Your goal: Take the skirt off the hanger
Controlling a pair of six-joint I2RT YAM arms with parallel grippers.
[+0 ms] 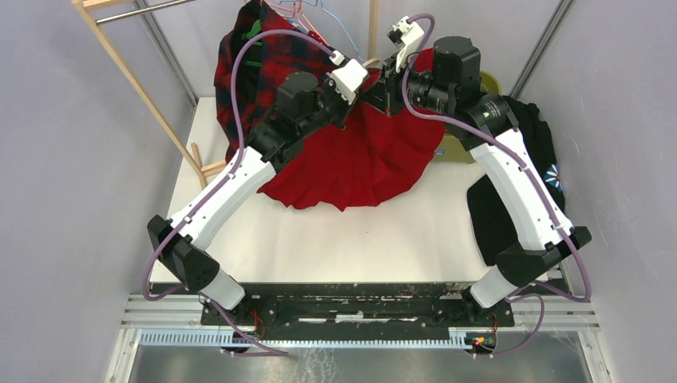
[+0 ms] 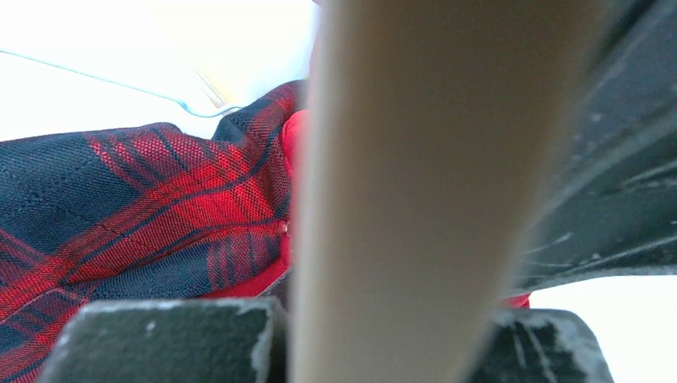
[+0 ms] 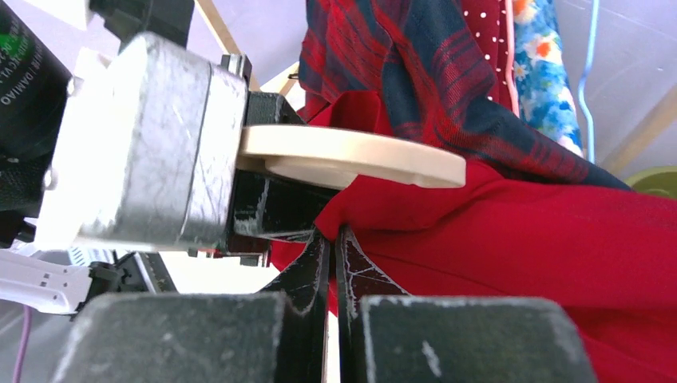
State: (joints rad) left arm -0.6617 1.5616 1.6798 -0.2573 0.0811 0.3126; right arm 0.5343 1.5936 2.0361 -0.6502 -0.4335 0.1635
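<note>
Skirt (image 1: 367, 159) edge pinched in right hand (image 3: 334, 239); left hand (image 2: 359, 335) clamps hanger (image 3: 359, 155), plaid garment (image 2: 144, 215) just beside.

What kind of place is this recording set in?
Probably a lab robot cell staged for garment handling: bare grey walls, a white table, a wooden clothes rack hung with garments.

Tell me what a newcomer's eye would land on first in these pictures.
The bright red skirt, fanned out across the far middle of the table, dominates the top view. Both arms converge on its far edge: the left gripper is clamped on the cream hanger, and the right gripper pinches red fabric close by. A red-and-navy plaid garment hangs by the wooden rack at far left.
</note>
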